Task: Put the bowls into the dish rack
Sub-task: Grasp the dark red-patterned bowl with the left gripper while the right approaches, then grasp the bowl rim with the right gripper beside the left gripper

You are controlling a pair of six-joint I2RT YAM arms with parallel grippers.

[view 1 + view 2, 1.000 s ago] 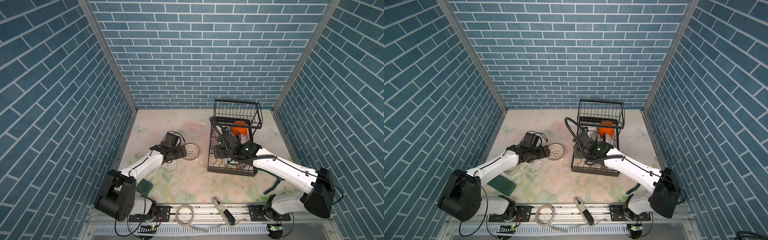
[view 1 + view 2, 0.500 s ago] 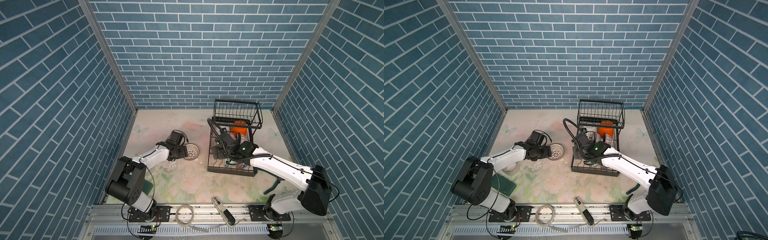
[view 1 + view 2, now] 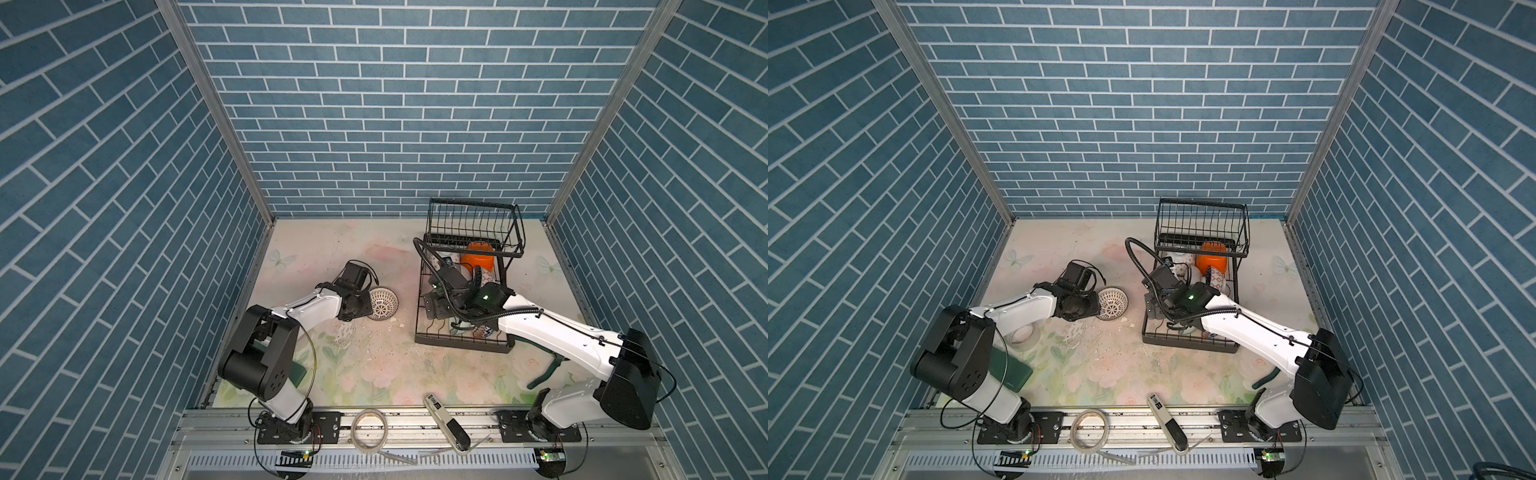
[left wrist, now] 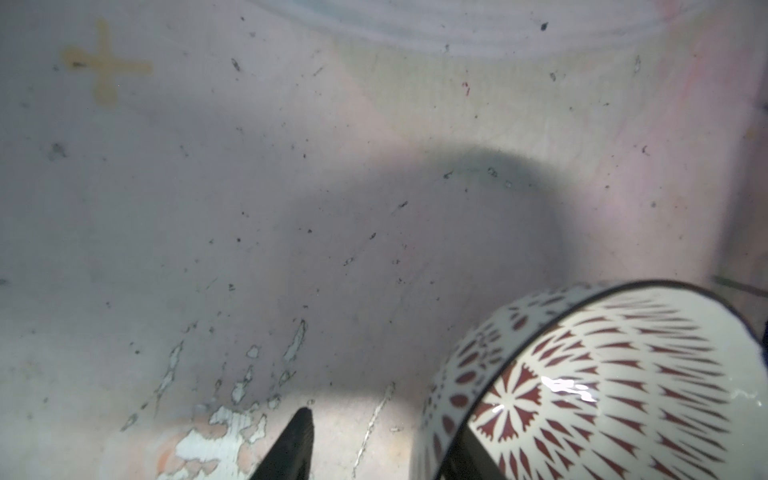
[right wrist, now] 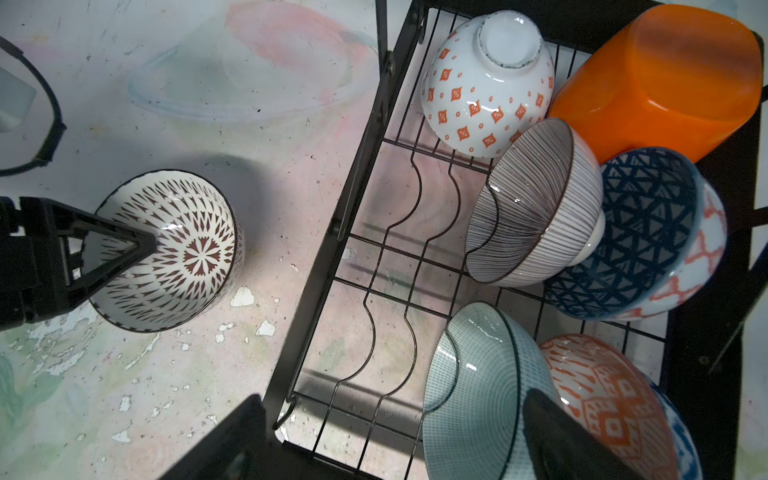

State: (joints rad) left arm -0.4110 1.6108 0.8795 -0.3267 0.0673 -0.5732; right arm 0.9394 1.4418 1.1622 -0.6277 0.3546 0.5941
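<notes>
Straddles wall of red-brown bowl [image 4: 582, 395] w/ L claw [image 4: 382, 432], jaws part open: one finger [image 4: 469, 457] inside, other [image 4: 291, 449] outside w/ a gap, so no grip. Finds that bowl mouth-up on table [image 3: 374, 374], left of rack [image 5: 359, 174], apart from it. Hovers R claw [image 5: 392, 415] over rack's lower tier, jaws wide, holding nothing. Shows in that tier: white bowl [image 5: 486, 91] upside down, orange cup [image 5: 660, 79] beside it, striped bowl [image 5: 536, 203] on edge against blue bowl [image 5: 636, 232], green bowl [image 5: 469, 395] beside orange-patterned bowl [image 5: 598, 395].
</notes>
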